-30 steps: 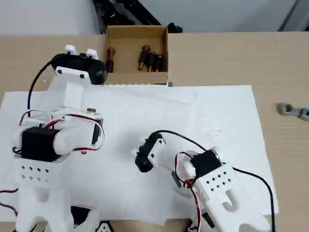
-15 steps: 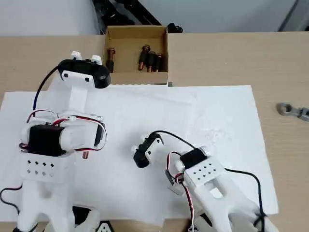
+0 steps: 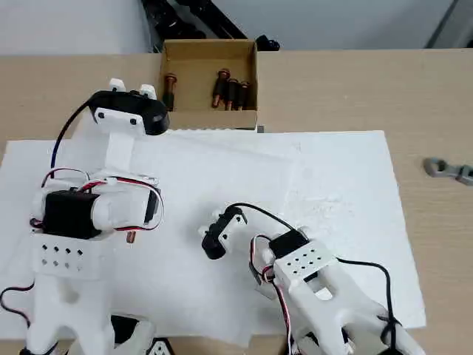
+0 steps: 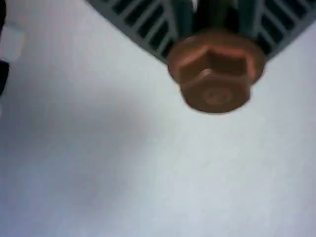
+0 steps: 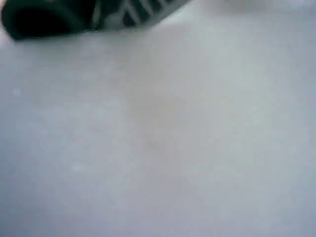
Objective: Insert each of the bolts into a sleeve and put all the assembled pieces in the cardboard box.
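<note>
copper bolt [image 4: 215, 74] clamped in the left claw [image 3: 130, 86], hanging well away from the cardboard box [image 3: 209, 118], where four assembled pieces [image 3: 230, 90] already lie. i'd say this one's yet to drop in. right claw [image 3: 216, 238] sits over the white sheet [image 3: 332, 170], can't tell its grip.

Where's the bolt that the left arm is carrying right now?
In the left wrist view, the bolt is clamped in the left gripper, its hex head facing the camera, with the white sheet beneath it.

Bright, even light with soft, faint shadows.
</note>
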{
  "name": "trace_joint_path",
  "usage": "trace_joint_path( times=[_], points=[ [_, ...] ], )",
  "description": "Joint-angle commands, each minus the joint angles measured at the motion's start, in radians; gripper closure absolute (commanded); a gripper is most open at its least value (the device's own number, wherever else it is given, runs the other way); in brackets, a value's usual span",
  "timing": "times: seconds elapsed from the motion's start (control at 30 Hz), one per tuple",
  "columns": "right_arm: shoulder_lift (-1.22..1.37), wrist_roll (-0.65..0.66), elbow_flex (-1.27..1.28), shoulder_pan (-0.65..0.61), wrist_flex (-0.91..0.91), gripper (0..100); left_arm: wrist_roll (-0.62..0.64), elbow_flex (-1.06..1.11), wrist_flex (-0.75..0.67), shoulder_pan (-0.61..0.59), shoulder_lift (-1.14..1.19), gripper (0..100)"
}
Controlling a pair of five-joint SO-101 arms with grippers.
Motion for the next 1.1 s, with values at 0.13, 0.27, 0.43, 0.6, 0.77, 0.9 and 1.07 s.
trace_joint_path(
  times=[0.13, 0.27, 0.43, 0.6, 0.77, 0.9, 1.07],
  points=[
    [0.064, 0.021, 0.040, -0.002, -0.050, 90.0, -0.005, -0.007, -0.026, -0.009, 0.002, 100],
    [0.065, 0.021, 0.041, -0.002, -0.050, 90.2, -0.005, -0.007, -0.026, -0.009, 0.002, 100],
    [0.065, 0.014, 0.040, 0.002, -0.056, 95.6, -0.005, -0.007, -0.026, -0.009, 0.002, 100],
    [0.064, -0.008, 0.038, 0.002, -0.071, 98.8, -0.005, -0.007, -0.026, -0.009, 0.002, 100],
    [0.064, -0.021, 0.012, 0.004, -0.070, 98.7, -0.005, -0.007, -0.026, -0.009, 0.002, 100],
    [0.062, -0.021, -0.055, 0.042, -0.062, 98.7, -0.005, -0.007, -0.026, -0.009, 0.002, 100],
    [0.062, -0.020, -0.137, 0.122, -0.036, 98.8, -0.005, -0.007, -0.026, -0.009, 0.002, 100]
  ],
)
